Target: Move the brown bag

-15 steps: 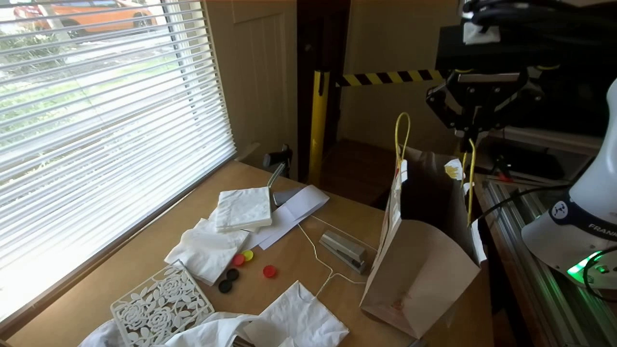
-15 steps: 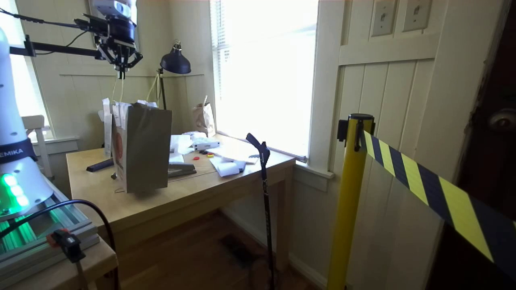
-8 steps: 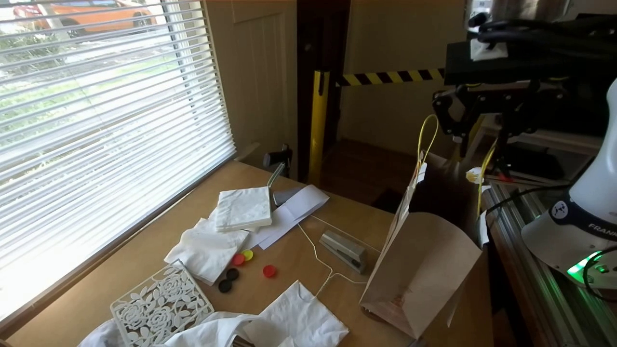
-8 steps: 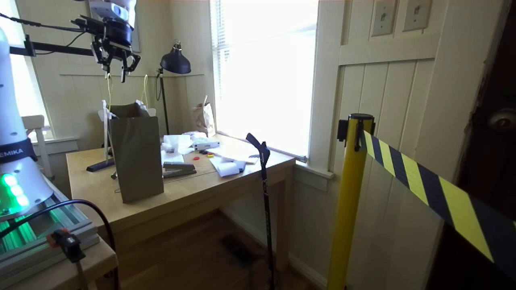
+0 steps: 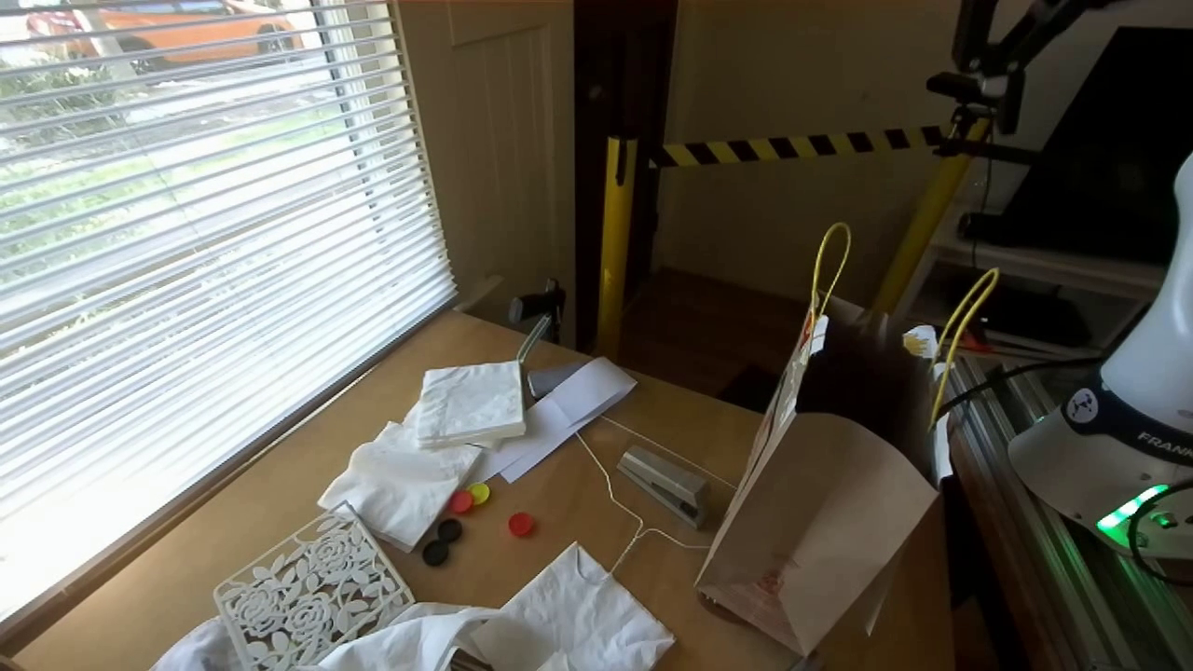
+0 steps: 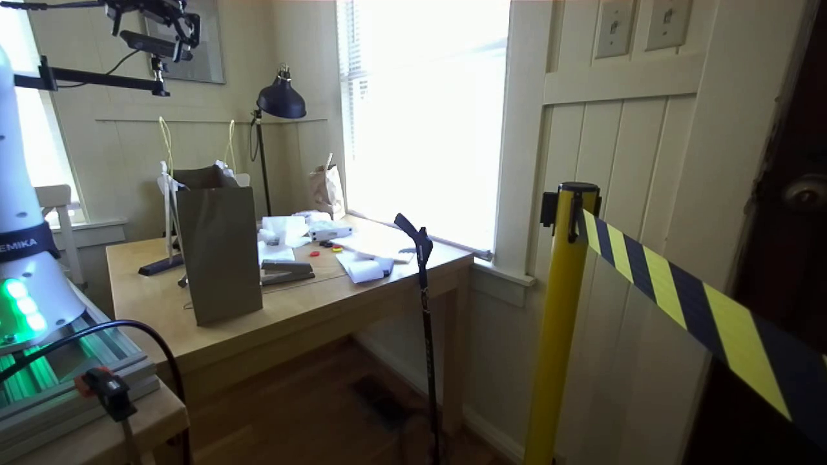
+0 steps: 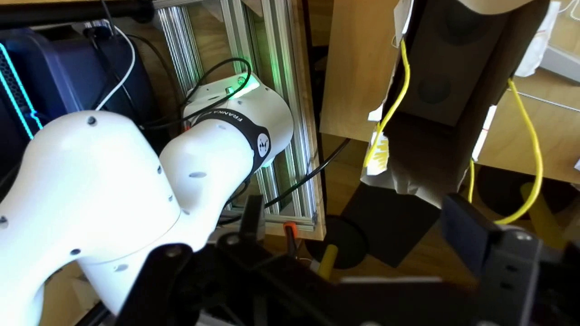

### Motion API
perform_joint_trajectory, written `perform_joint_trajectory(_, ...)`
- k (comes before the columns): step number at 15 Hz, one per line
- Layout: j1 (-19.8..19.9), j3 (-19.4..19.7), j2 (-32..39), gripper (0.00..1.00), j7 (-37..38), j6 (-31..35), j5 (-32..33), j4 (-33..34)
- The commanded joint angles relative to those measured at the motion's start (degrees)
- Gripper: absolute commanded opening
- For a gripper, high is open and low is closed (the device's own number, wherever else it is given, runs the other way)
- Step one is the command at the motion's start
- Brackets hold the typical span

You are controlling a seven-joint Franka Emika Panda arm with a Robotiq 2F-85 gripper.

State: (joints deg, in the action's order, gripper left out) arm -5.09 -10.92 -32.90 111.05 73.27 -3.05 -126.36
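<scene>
The white arm [image 7: 95,181] curves across the left of the wrist view, its smooth, rounded links leading back to a base [image 7: 260,106] with a glowing green light, beside ribbed metal rails [image 7: 179,36]. The gripper [image 7: 360,226], black and angular, is released: its blocky fingers [image 7: 466,235] stand wide apart, well clear of the bag and higher than its handles. The brown bag [image 5: 820,531] stands upright on the wooden table [image 5: 569,513], at the near right in an exterior view, its mouth gaping. Its kraft paper is stiff and creased, with a curved rim on the near face and faint reddish print low down; slender yellow handles [image 7: 536,147] loop from the sides, with a white patch [image 7: 379,156] near one end. To its left lie a grey stapler [image 5: 664,486], pale string [image 5: 641,531], soft crumpled white sheets [image 5: 596,610], a rigid openwork panel [image 5: 312,596] of roses and leaves, and small discs [image 5: 520,525] in red, yellow and black.
</scene>
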Motion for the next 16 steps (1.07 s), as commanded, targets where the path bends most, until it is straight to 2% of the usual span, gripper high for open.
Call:
perform_joint_trajectory(1, 1.52, 1.32, -2.46, 1.00, -8.78, -5.42, 4.97, 6.25)
perform_joint_trajectory(4, 3.37, 1.74, -3.01, 1.00, -15.00, -5.55, 11.95, 9.76)
perform_joint_trajectory(5, 3.56, 0.67, -2.95, 1.00, -12.33, -4.82, 8.28, 7.61)
perform_joint_trajectory(7, 4.43, 1.06, -3.17, 1.00, -14.28, -4.82, 10.09, 9.00)
perform_joint_trajectory(16, 4.53, 1.03, -3.14, 1.00, -14.51, -4.82, 10.35, 9.11)
